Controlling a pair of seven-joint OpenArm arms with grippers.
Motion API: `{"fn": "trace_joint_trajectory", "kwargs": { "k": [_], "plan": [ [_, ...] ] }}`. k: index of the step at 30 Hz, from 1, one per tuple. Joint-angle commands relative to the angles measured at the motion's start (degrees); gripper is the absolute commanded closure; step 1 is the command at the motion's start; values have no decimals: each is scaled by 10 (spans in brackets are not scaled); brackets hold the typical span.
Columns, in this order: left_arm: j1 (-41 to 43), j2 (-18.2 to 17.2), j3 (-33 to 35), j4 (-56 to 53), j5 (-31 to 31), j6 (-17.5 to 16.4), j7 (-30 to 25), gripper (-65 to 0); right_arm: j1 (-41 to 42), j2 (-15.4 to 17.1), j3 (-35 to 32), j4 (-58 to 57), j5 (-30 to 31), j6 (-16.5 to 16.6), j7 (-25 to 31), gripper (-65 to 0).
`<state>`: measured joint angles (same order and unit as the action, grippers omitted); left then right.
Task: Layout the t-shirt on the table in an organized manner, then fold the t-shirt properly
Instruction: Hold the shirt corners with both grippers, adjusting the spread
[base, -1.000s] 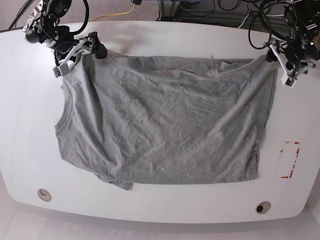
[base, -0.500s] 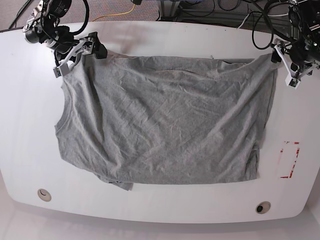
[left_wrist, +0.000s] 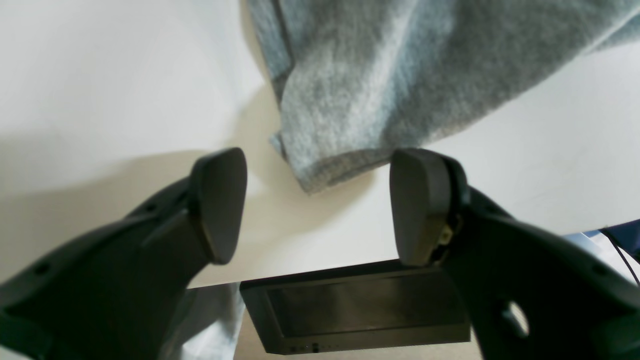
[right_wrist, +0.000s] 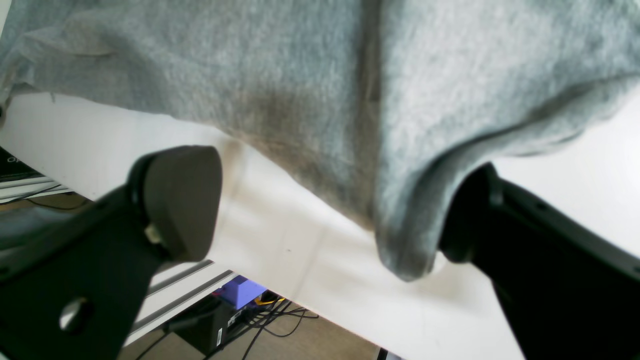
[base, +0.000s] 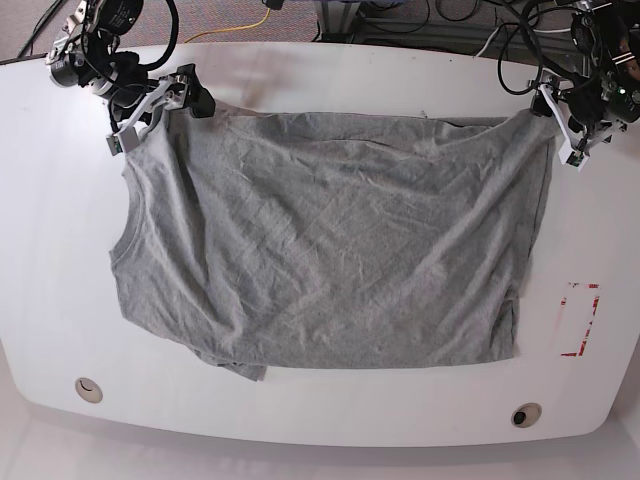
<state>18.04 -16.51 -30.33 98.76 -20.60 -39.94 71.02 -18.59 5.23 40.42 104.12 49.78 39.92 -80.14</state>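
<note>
Here 1 t-shirt, 2 grippers spread wide.

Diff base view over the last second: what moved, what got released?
The left gripper shifted slightly toward the table's far edge, open, the t-shirt corner just ahead of its fingers. The right gripper stayed put, open, the shirt edge draped against one finger. The shirt's outline on the table is unchanged.

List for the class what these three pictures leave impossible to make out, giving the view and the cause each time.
1. Any print on the t-shirt: base view shows only plain grey fabric; the underside is hidden.
2. Whether the right gripper touches the cloth: in the right wrist view a hanging fold covers one fingertip.
3. The dark flat box below the left gripper: left wrist view, partly hidden by the fingers, markings too small.
</note>
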Motion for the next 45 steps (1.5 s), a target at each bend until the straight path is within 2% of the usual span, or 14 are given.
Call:
{"fn": "trace_joint_trajectory", "kwargs": {
  "k": [1, 13, 19, 29, 32, 35, 38, 42, 45],
  "plan": [
    [-2, -8, -3, 0, -3, -1, -7, -422, 3, 6, 3, 8, 12, 1, 8, -620],
    [-3, -7, -2, -21, -3, -1, -21, -419, 3, 6, 3, 8, 12, 1, 8, -614],
    [-4, -6, 14, -23, -3, -1, -38, -376, 10, 11, 3, 8, 12, 1, 8, -614],
    [-4, -5, 36, -23, -3, -1, -57, -368, 15, 13, 3, 8, 12, 1, 8, -606],
    [-6, -5, 36, -23, -3, -1, -58, -307, 15, 13, 3, 7, 11, 1, 9, -552],
    [-12, -5, 37, -24, -2, -1, -58, -217, 15, 13, 3, 6, 11, 1, 17, -487],
    [-16, -5, 37, -32, -2, -1, -57, -160, 15, 14, 3, -10, 10, 1, 22, -453],
    [-20, -6, 37, -36, -2, -1, -57, -146, 19, 25, 3, -45, 8, 1, 24, -439],
    [-20, -6, 37, -34, -2, -1, -57, -144, 29, 32, 4, -70, -1, 1, 25, -360]
  ]
}}
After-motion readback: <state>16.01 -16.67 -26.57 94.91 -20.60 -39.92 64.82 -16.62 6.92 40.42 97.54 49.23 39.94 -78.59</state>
